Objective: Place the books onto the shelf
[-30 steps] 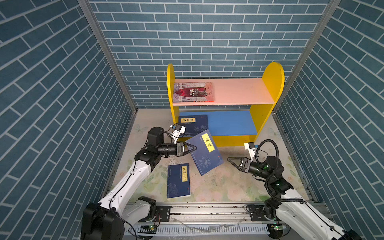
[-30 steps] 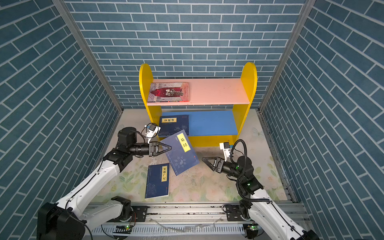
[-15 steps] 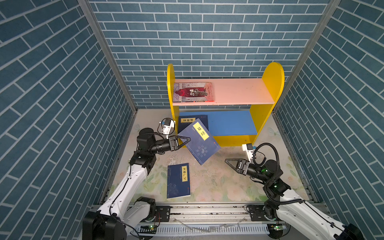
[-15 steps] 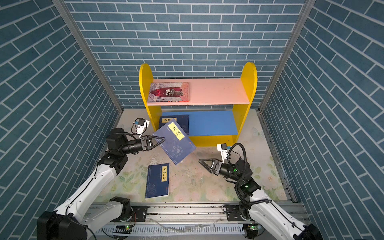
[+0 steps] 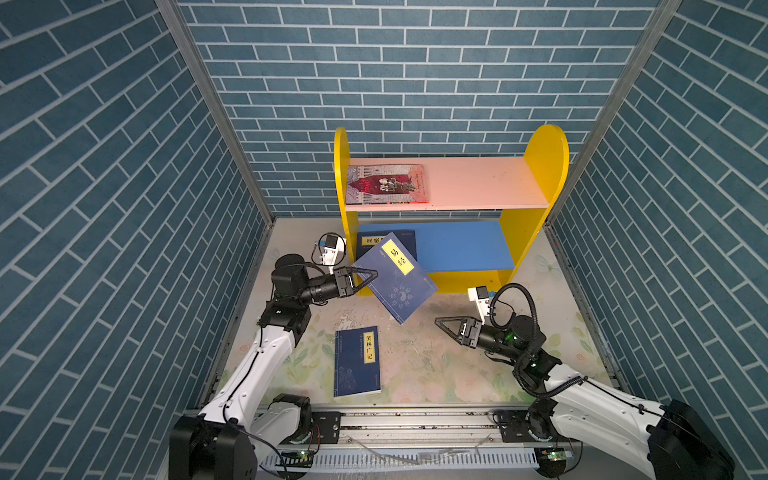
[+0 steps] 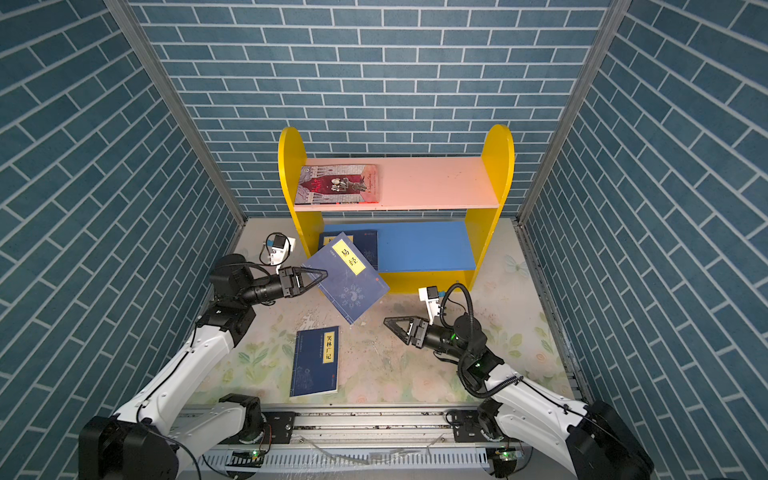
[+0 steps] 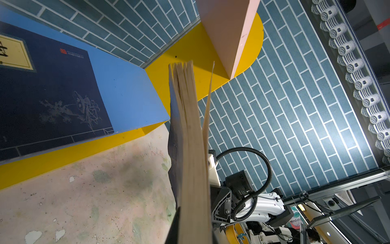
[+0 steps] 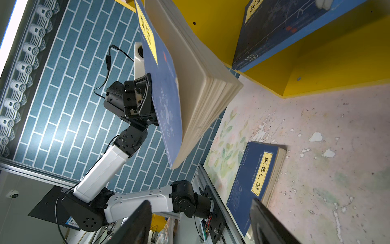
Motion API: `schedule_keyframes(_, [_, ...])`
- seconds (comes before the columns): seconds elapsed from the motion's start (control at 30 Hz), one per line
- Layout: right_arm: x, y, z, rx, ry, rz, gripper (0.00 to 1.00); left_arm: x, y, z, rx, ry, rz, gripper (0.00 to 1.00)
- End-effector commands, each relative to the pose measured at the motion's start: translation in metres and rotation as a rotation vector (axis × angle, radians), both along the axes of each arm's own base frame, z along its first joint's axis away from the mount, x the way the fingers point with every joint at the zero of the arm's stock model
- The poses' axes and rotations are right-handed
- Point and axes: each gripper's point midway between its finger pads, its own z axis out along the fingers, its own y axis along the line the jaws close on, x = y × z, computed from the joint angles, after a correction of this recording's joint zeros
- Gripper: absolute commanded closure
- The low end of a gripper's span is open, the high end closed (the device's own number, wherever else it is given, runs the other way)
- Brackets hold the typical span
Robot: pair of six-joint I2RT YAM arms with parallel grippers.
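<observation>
Left gripper [image 5: 371,276] clamps the edge of the tilted navy book [image 5: 395,286], held clear of the table [image 5: 457,374]. Since a second ago it sits higher and nearer the shelf [image 5: 536,232], now overlapping the second navy book [image 5: 405,241] lying on the blue lower board [image 5: 461,249]. Right gripper [image 5: 440,323]: jaws wide apart, empty, now closer to centre. Grey-red book [image 5: 386,184] flat on the pink board [image 5: 478,183]. Third navy book [image 5: 357,361] flat on the table, unmoved.
</observation>
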Motion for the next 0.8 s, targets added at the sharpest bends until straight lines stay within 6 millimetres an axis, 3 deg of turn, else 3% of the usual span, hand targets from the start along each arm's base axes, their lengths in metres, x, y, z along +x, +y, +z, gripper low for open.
schedule_keyframes(0.0, [0.006, 0.009, 0.028, 0.05, -0.116, -0.006, 0.26, 0.001, 0.002, 0.007, -0.024, -0.031, 0.003, 1.0])
schedule_keyframes(0.57, [0.032, 0.062, 0.036, 0.2, -0.13, 0.069, 0.26, 0.016, 0.01, -0.011, -0.067, 0.044, 0.088, 1.0])
schedule_keyframes(0.77, [0.037, 0.064, 0.033, 0.194, -0.126, 0.047, 0.26, 0.014, 0.01, -0.014, -0.067, 0.047, 0.089, 1.0])
